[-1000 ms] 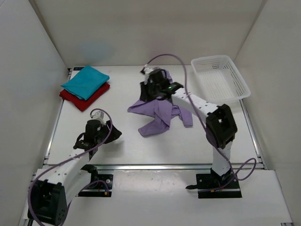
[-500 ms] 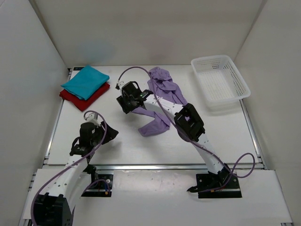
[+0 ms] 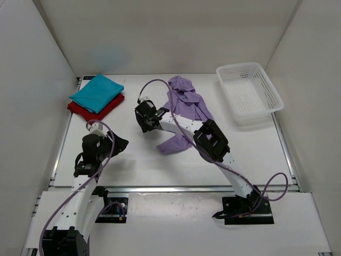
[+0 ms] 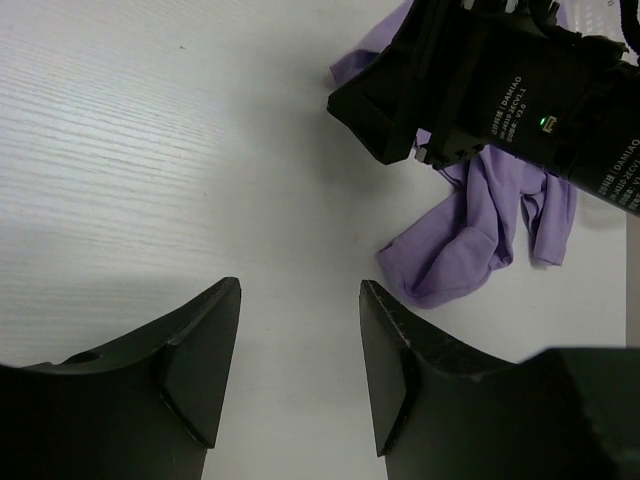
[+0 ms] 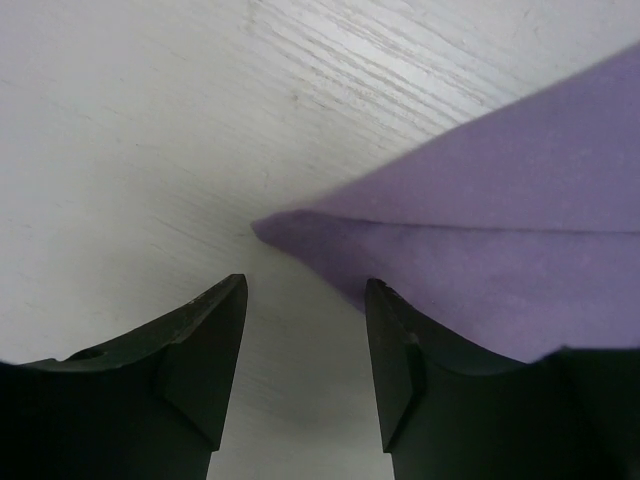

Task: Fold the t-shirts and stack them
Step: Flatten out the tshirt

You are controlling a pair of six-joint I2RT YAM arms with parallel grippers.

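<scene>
The pale lavender t-shirt (image 3: 185,103) lies crumpled mid-table, one lobe trailing toward the front (image 3: 173,143). One pointed corner of the lavender t-shirt (image 5: 470,250) lies just ahead of my right gripper (image 5: 305,360), which is open and low over the table with nothing between its fingers. From above, the right gripper (image 3: 143,121) sits at the shirt's left edge. My left gripper (image 3: 119,143) hovers open over bare table, left of the shirt; its wrist view shows the left gripper (image 4: 300,370) empty and the lavender cloth (image 4: 470,240) ahead. The teal-blue t-shirt (image 3: 97,92) lies folded on the dark red t-shirt (image 3: 94,113) at back left.
A white mesh basket (image 3: 242,66) stands at the back right corner. White walls enclose the table on three sides. In the left wrist view, the right arm's black wrist body (image 4: 480,80) lies across the upper right.
My right gripper came down toward the table, opened and let go of the lavender shirt, which now lies stretched toward the back. The left arm drew back slightly to the left.
</scene>
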